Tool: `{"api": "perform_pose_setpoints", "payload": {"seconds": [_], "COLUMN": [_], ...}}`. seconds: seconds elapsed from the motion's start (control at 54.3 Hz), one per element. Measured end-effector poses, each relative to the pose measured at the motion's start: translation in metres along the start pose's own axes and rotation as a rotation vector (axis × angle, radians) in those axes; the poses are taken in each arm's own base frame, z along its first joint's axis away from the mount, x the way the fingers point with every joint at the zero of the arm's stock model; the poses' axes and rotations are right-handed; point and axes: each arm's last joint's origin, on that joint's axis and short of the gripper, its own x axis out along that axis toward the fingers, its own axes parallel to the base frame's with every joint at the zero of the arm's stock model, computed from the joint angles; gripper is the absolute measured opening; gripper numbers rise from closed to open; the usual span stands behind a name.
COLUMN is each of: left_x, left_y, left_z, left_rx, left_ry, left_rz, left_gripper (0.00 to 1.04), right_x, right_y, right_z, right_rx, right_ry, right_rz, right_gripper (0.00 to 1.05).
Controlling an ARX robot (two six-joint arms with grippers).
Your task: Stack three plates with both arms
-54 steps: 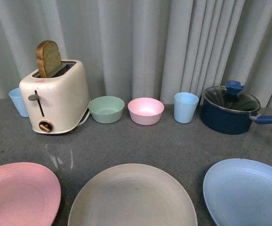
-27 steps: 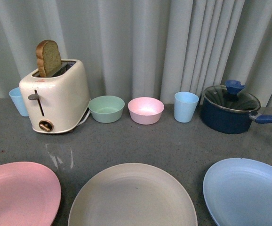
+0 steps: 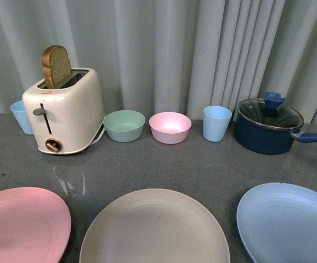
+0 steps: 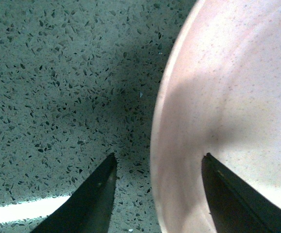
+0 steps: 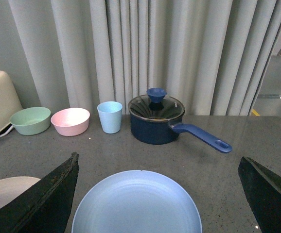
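Three plates lie in a row along the near edge of the grey counter: pink plate [image 3: 21,222] at the left, beige plate [image 3: 154,227] in the middle, light blue plate [image 3: 290,222] at the right. Neither arm shows in the front view. My left gripper [image 4: 159,158] is open, low over the counter, its fingers straddling the rim of the pink plate [image 4: 228,97]. My right gripper [image 5: 157,167] is open wide, on the near side of the light blue plate [image 5: 136,204], which is seen ahead between its fingers; the beige plate's edge [image 5: 4,191] shows beside it.
At the back stand a cream toaster [image 3: 65,112] with a bread slice, a blue cup [image 3: 21,116] behind it, a green bowl [image 3: 124,125], a pink bowl [image 3: 170,127], a blue cup [image 3: 217,123] and a dark blue lidded pot [image 3: 268,129] with its handle pointing right. A curtain hangs behind.
The front view has shifted very slightly, so everything sits a few pixels higher. The plates and other objects have not moved.
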Motion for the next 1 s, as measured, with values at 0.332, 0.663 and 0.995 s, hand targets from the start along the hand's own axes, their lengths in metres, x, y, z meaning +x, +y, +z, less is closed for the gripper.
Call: {"api": "perform_pose_setpoints", "payload": {"seconds": [0.332, 0.663, 0.995], "left_x": [-0.010, -0.045, -0.092], "left_y": [0.008, 0.029, 0.020], "left_z": [0.006, 0.025, 0.054], "left_rx": [-0.042, -0.150, -0.235], "left_ry": [-0.021, -0.074, -0.181], "left_rz": [-0.032, -0.103, -0.223], "left_gripper": [0.06, 0.04, 0.04], "right_x": [0.000, 0.000, 0.000], "right_y": [0.000, 0.000, 0.000], "right_z": [0.000, 0.000, 0.000], "right_rx": [0.000, 0.000, 0.000], "right_ry": [0.000, 0.000, 0.000], "right_rz": [0.000, 0.000, 0.000], "right_gripper": [0.97, 0.97, 0.97]}}
